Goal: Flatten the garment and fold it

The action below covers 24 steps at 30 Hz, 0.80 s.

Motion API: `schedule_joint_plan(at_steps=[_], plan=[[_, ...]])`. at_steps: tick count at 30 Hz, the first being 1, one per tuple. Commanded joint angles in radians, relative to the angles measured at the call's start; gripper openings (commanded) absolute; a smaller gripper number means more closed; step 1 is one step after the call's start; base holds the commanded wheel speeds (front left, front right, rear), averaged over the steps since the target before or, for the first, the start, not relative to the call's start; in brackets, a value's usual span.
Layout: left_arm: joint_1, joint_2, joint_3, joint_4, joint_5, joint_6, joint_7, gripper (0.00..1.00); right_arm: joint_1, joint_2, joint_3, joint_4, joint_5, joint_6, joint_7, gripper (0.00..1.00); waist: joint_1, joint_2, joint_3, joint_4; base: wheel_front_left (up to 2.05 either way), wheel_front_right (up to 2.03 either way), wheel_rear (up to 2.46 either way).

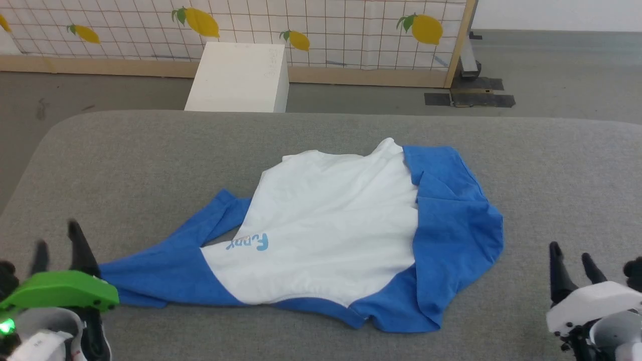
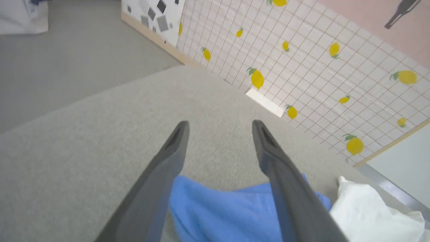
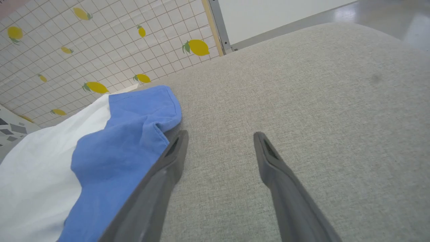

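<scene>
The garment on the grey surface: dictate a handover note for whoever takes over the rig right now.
Garment: lies rumpled in the middle of the grey surface, one blue sleeve stretched toward the robot's left, the other bunched and folded over.
Left gripper: jaws open, empty, at the end of the stretched sleeve.
Right gripper: jaws open, empty, over bare surface beside the bunched sleeve.
Done: nothing that shows; the shirt is neither flat nor folded.
Left: spread it flat, then fold it.

This looks like a test lab dressed up as a home. Beyond the cloth-covered bench, a freestanding partition papered with lemon-print tiles stands in a wooden frame. There is dark tape at its foot on the bare grey floor.
</scene>
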Motion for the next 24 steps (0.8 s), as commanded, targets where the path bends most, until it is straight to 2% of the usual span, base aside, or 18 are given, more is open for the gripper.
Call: schedule_joint_plan(at_steps=[1,4,8,13,18,19,20,21,24], plan=[[0.006,0.028,-0.022,-0.034,0.065,-0.018,-0.068,1.0,-0.012,0.0,0.017,-0.002,-0.006,-0.002,0.018,1.0,0.0,0.0,0.002,-0.003,0.0,0.0,0.0],[0.021,0.052,-0.074,-0.095,0.178,-0.049,-0.191,1.0,-0.047,0.0,0.035,0.0,-0.051,-0.002,0.088,1.0,0.0,0.0,0.009,-0.004,0.0,0.0,0.0],[0.053,0.037,-0.128,-0.137,0.286,-0.067,-0.228,1.0,-0.137,0.0,0.076,0.012,-0.154,-0.002,0.258,1.0,0.0,0.0,0.031,-0.006,0.0,0.0,0.0],[0.067,-0.026,-0.139,-0.147,0.319,-0.085,-0.231,1.0,-0.252,0.0,0.145,0.052,-0.24,-0.002,0.455,1.0,0.0,0.0,0.064,0.011,0.0,0.0,0.0],[0.057,-0.075,-0.121,-0.136,0.328,-0.116,-0.231,1.0,-0.309,0.0,0.123,0.101,-0.296,-0.002,0.509,1.0,0.0,0.0,0.089,0.039,0.0,0.0,0.0],[0.055,-0.08,-0.112,-0.136,0.331,-0.122,-0.231,1.0,-0.317,0.0,0.125,0.112,-0.287,-0.002,0.506,0.85,0.0,0.0,0.091,0.041,0.0,0.0,0.0],[0.053,-0.084,-0.105,-0.136,0.335,-0.127,-0.231,1.0,-0.32,0.0,0.129,0.118,-0.282,-0.002,0.504,0.3,0.0,0.0,0.092,0.042,0.0,0.0,0.0],[0.052,-0.088,-0.096,-0.135,0.338,-0.133,-0.231,1.0,-0.324,0.0,0.133,0.123,-0.278,-0.002,0.497,0.0,0.0,0.0,0.094,0.042,0.0,0.0,0.0],[0.046,-0.097,-0.078,-0.125,0.347,-0.149,-0.231,1.0,-0.332,0.0,0.102,0.126,-0.251,-0.002,0.468,0.0,0.0,0.0,0.092,0.039,0.0,0.0,0.0]])
